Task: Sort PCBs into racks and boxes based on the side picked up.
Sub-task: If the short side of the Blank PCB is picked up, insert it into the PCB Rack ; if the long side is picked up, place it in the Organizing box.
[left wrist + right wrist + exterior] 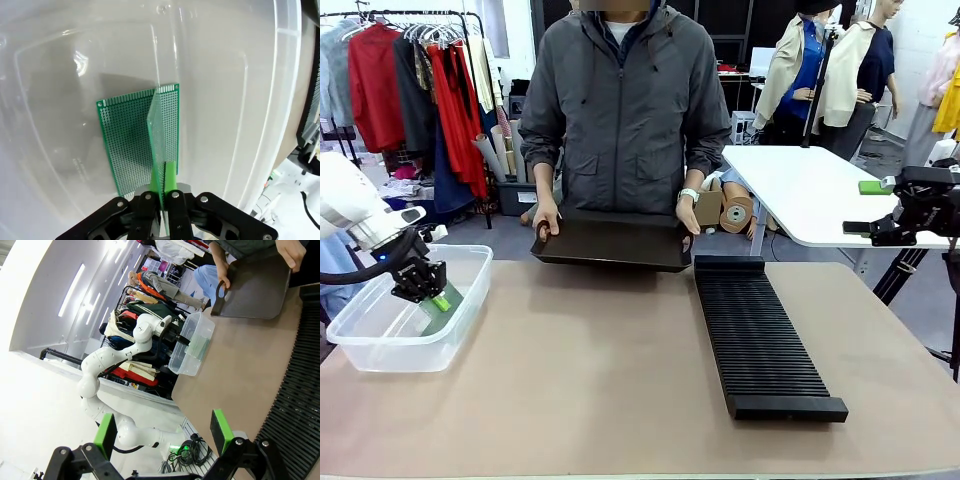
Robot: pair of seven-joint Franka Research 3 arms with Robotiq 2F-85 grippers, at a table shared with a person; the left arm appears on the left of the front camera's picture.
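Nearest me, the rack [764,340] stands empty. Over in the clear tub [380,345], the left gripper [432,292] pinches a PCB [159,145] on edge above another PCB [127,145] lying flat. The right gripper [165,432] hangs spread, empty. Beyond, the person holds a black tray [612,243]; sorting seems partly done.

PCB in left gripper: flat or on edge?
On edge. The left gripper pinches the PCB upright inside the clear tub, over another PCB lying flat.
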